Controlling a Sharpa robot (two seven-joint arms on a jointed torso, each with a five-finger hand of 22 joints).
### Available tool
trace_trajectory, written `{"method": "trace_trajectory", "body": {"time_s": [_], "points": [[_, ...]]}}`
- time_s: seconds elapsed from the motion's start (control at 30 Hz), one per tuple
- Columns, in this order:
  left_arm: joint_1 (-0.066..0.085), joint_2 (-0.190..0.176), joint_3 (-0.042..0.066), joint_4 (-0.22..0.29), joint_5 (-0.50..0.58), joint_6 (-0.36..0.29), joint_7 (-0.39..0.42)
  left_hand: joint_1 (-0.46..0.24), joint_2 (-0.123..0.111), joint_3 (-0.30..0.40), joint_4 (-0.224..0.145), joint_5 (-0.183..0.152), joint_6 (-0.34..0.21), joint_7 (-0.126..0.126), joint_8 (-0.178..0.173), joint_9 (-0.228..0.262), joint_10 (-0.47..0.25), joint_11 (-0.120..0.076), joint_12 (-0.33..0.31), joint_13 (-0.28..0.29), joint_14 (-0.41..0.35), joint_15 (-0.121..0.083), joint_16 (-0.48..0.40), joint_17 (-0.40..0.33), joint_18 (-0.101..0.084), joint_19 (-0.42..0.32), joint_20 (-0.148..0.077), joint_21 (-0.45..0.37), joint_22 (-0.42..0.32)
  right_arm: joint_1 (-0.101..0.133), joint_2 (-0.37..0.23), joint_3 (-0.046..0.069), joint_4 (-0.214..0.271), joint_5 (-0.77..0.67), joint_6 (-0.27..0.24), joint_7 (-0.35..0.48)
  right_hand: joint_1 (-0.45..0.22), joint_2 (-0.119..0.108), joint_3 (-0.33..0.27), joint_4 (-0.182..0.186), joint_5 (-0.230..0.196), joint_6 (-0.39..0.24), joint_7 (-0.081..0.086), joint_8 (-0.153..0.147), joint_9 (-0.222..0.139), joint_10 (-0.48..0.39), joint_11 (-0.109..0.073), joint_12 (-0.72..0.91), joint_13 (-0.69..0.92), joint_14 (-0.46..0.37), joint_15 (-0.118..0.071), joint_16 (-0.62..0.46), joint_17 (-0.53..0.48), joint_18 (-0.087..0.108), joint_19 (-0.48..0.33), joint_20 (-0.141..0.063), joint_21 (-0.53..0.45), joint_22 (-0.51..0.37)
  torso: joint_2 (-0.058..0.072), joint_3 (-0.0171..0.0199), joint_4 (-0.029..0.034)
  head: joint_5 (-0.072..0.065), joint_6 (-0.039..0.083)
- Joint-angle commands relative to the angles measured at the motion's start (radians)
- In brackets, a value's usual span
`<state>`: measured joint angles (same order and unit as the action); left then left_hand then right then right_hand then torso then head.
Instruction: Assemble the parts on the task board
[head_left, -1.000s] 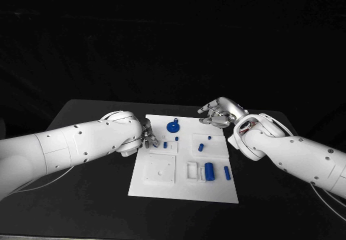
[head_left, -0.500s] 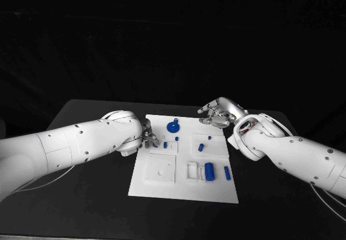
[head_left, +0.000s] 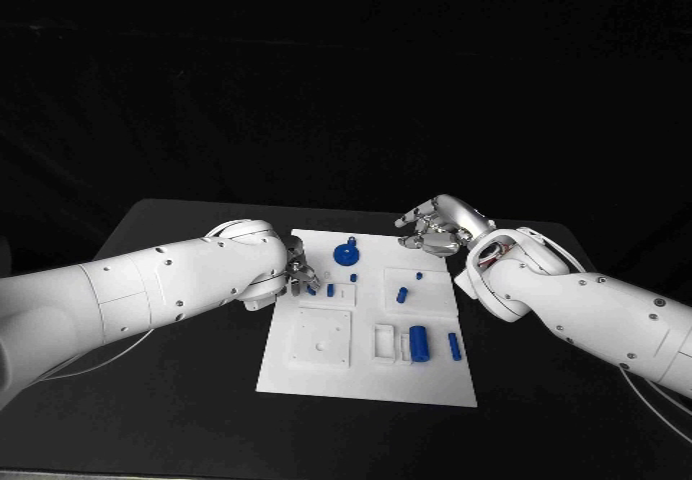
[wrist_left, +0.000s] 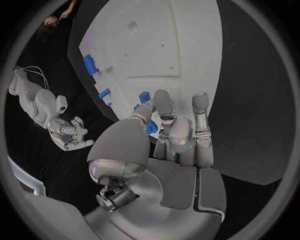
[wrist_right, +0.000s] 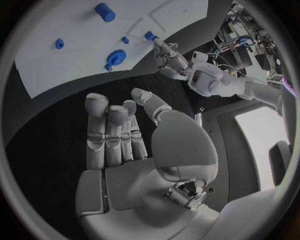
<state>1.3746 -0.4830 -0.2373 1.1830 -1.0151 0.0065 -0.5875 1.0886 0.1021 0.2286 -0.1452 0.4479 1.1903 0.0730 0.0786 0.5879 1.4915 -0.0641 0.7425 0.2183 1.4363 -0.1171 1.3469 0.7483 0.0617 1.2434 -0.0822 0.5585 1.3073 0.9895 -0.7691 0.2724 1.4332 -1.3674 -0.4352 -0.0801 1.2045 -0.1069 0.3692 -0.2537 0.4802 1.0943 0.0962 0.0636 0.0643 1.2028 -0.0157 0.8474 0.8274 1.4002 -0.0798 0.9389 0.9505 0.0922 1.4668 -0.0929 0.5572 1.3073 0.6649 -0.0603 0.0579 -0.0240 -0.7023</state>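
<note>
The white task board lies in the middle of the black table. On it sit a blue gear, a thick blue cylinder, a thin blue peg and small blue pieces. My left hand hovers at the board's left edge, beside a small blue piece. It pinches a small blue part between thumb and fingers; the right wrist view shows that part at its fingertips. My right hand hangs over the board's far right corner, fingers apart, holding nothing.
A square white recess block and a narrow white slot stand on the board's near half. Black table surrounds the board on all sides. Both white forearms flank the board.
</note>
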Motion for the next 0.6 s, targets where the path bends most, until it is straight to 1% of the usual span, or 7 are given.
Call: {"method": "trace_trajectory", "body": {"time_s": [0.03,0.27,0.6], "points": [[-0.006,0.009,-0.003,-0.003,0.003,0.040,0.006,-0.002,0.011,0.005,-0.006,0.004,0.239,-0.117,0.003,0.002,0.024,-0.020,-0.001,0.002,-0.001,0.002,0.004,0.000,0.012,-0.002,0.001,0.004,0.020,0.000,0.001,0.001,0.000,-0.002,0.014,0.008,-0.004,-0.006,0.005,0.000,0.003,0.000,0.003,-0.002,-0.001,-0.001,-0.003,-0.004,-0.001,0.005,-0.003,-0.005,0.001,0.006,0.034,-0.008,0.002,0.063,0.000,0.0006,-0.0003,0.000,0.000],[-0.006,0.015,-0.003,-0.012,0.002,0.076,-0.002,0.009,0.009,0.010,-0.019,0.010,0.238,-0.116,0.003,0.003,0.024,-0.020,-0.001,0.003,-0.001,0.002,0.005,0.002,0.012,-0.004,0.002,0.005,0.020,0.000,0.000,0.001,0.003,-0.002,0.017,0.008,-0.005,-0.007,0.008,-0.001,0.005,0.000,0.003,-0.002,-0.001,-0.001,-0.003,-0.003,-0.001,0.004,-0.003,-0.006,0.000,0.006,0.034,-0.008,0.002,0.063,0.001,0.0006,-0.0005,-0.002,-0.002],[-0.005,0.016,-0.003,-0.012,-0.017,0.117,-0.013,0.020,0.006,0.011,-0.025,0.013,0.239,-0.116,0.002,0.002,0.024,-0.020,-0.002,0.003,-0.001,0.003,0.006,0.004,0.012,-0.005,0.003,0.006,0.020,0.000,-0.002,0.001,0.005,-0.002,0.019,0.007,-0.006,-0.008,0.010,-0.001,0.009,0.000,0.003,-0.002,-0.001,-0.002,-0.003,-0.004,-0.001,0.004,-0.003,-0.006,0.001,0.006,0.033,-0.008,0.003,0.063,-0.001,0.0001,0.0006,-0.004,-0.006]]}}
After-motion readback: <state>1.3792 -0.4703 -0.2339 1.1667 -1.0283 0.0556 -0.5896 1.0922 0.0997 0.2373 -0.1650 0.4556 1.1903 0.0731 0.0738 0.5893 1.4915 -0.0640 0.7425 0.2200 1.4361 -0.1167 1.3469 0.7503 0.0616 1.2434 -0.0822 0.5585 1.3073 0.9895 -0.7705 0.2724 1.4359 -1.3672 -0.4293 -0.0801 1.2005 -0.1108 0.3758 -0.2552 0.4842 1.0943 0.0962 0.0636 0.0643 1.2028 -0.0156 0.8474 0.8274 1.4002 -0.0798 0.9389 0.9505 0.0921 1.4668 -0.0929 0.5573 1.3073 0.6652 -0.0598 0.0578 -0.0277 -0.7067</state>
